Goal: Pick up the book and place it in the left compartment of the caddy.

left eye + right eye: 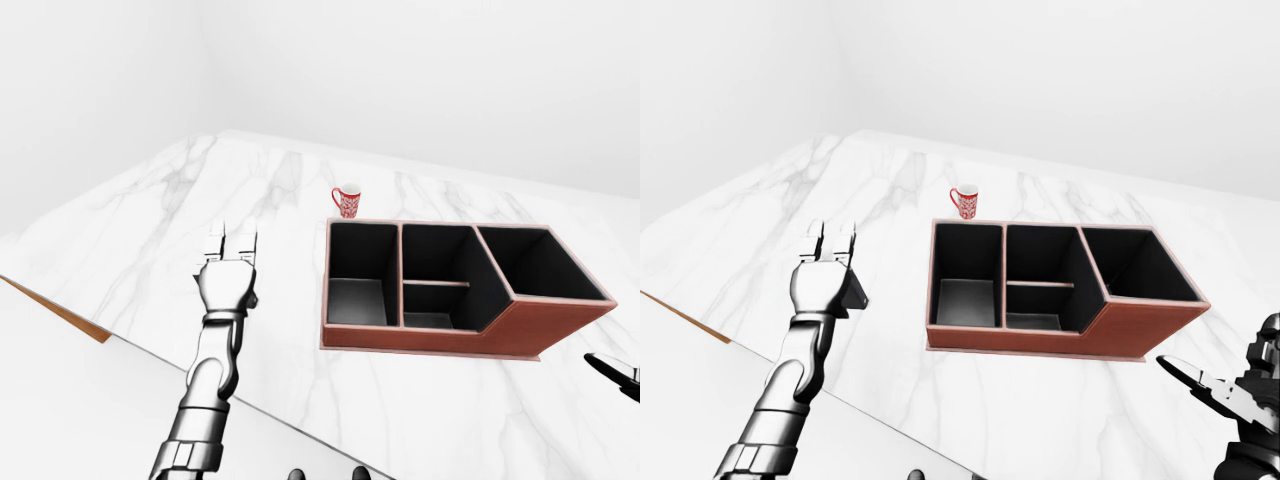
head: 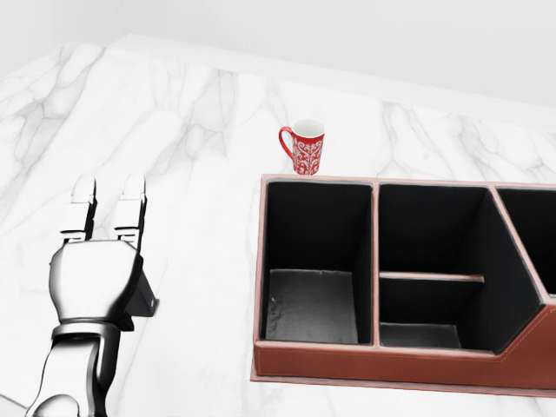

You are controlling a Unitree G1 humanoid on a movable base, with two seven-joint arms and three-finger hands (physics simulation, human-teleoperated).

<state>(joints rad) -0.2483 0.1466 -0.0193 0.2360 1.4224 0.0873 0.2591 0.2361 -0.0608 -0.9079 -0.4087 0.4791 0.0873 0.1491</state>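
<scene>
No book shows clearly in any view. My left hand (image 2: 109, 195) hovers over the marble counter (image 2: 191, 113), left of the caddy, seen from its back with two fingers (image 2: 132, 204) straight up and open. A dark wedge (image 2: 143, 294) pokes out at its right side; I cannot tell whether that is its thumb or something under it. The red-brown caddy (image 2: 375, 184) has black compartments, and its left compartment (image 2: 313, 304) holds nothing. My right hand (image 1: 1230, 392) sits low at the right edge of the right-eye view, fingers spread, away from the caddy.
A red patterned mug (image 2: 305, 148) stands upright just above the caddy's upper left corner in the head view. The counter's near edge, with a brown side (image 1: 60, 312), runs diagonally across the lower left of the left-eye view.
</scene>
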